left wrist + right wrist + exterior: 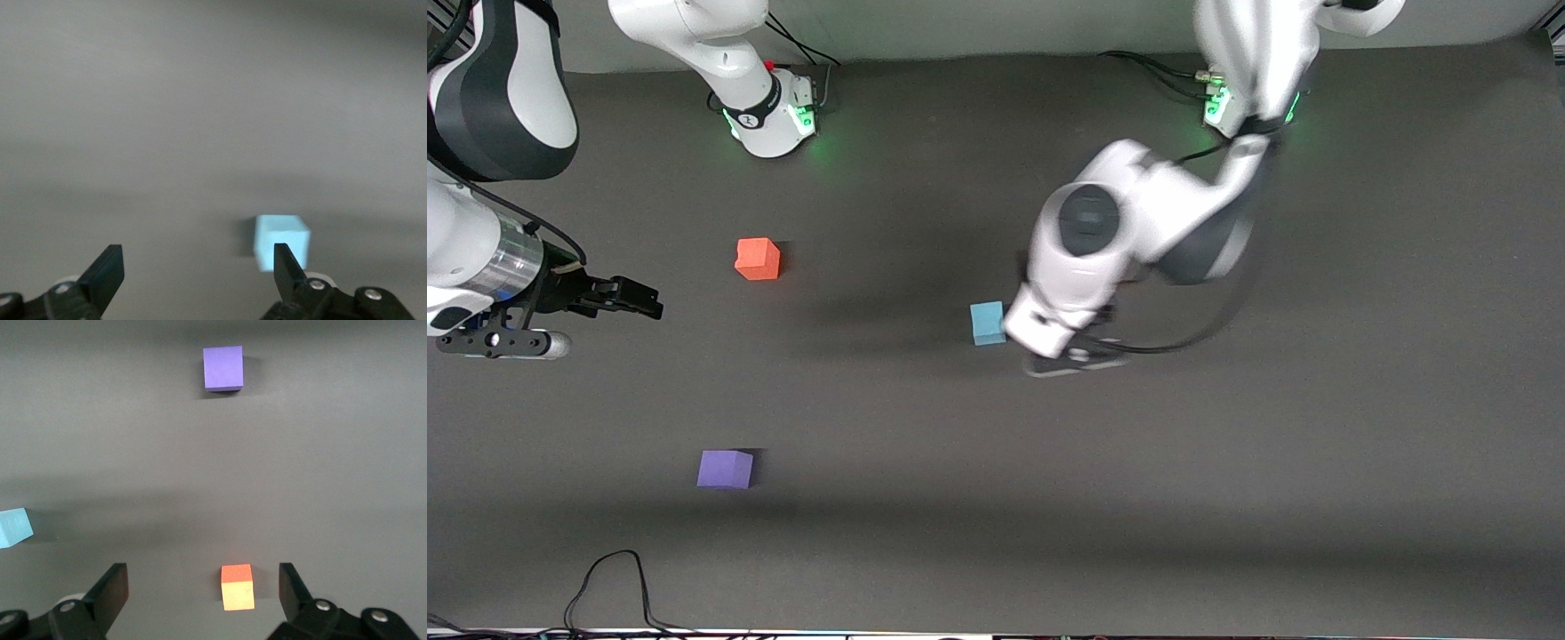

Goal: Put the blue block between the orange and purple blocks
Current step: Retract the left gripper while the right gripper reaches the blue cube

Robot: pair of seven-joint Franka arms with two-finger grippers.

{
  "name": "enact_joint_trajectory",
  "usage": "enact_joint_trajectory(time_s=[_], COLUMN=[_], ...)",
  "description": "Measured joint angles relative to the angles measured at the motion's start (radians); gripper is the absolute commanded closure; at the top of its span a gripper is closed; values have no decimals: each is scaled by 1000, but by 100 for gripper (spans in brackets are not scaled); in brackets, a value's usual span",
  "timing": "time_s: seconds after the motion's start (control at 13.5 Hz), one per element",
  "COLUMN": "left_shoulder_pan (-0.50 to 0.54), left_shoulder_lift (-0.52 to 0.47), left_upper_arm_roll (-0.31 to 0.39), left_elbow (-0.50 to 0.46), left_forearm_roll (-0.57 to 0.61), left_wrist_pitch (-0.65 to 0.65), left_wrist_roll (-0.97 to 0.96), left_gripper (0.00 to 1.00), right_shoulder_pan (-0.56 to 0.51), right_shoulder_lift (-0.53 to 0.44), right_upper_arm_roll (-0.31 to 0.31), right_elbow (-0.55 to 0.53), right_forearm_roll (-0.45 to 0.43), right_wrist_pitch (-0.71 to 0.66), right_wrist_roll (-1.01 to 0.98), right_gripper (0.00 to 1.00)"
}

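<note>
Since the blue block (987,322) is to go between the orange block (758,259) and the purple block (726,468), those two are seen set well apart toward the right arm's end of the table (1227,498), the orange one closer to the edge where the bases stand and the purple one closer to the camera's edge, so that a bare gap is left between them. No block is held at this moment, and all three rest on the table. The blue block lies near the middle of the table, well apart from that gap, so a carry toward the right arm's end is judged to be needed. The left gripper (199,267) is held high over the table just beside the blue block, its fingers spread wide and empty; in the left wrist view the block (283,241) is seen by one finger (285,267) rather than centred between the two, though that view is blurred. A small sideways shift is probably required before closing. The right gripper (618,298) waits near the table's end edge, fingers wide and empty, with the orange block (237,587) seen between them in its wrist view.
</note>
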Motion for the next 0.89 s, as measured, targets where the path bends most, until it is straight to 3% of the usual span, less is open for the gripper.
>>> enact_joint_trajectory(time_s=[0.22,0.44,0.89], left_shoulder_pan=[236,416,576], left_shoulder_lift=[-128,-202,-320], left_upper_arm_roll=[2,6,6], left_elbow=[-44,-83,-149], left_forearm_roll=[-26,-21,43], left_wrist_pitch=[-189,-300,-337], left_wrist_roll=[273,536,795], left_gripper=[0,0,0], right_shoulder_pan=[66,285,573], right_shoulder_lift=[-3,12,254], right_upper_arm_roll=[45,61,64], right_elbow=[20,47,79], right_forearm_roll=[10,35,74], right_wrist_pitch=[0,21,281], right_wrist_roll=[58,241,379], right_gripper=[2,2,5])
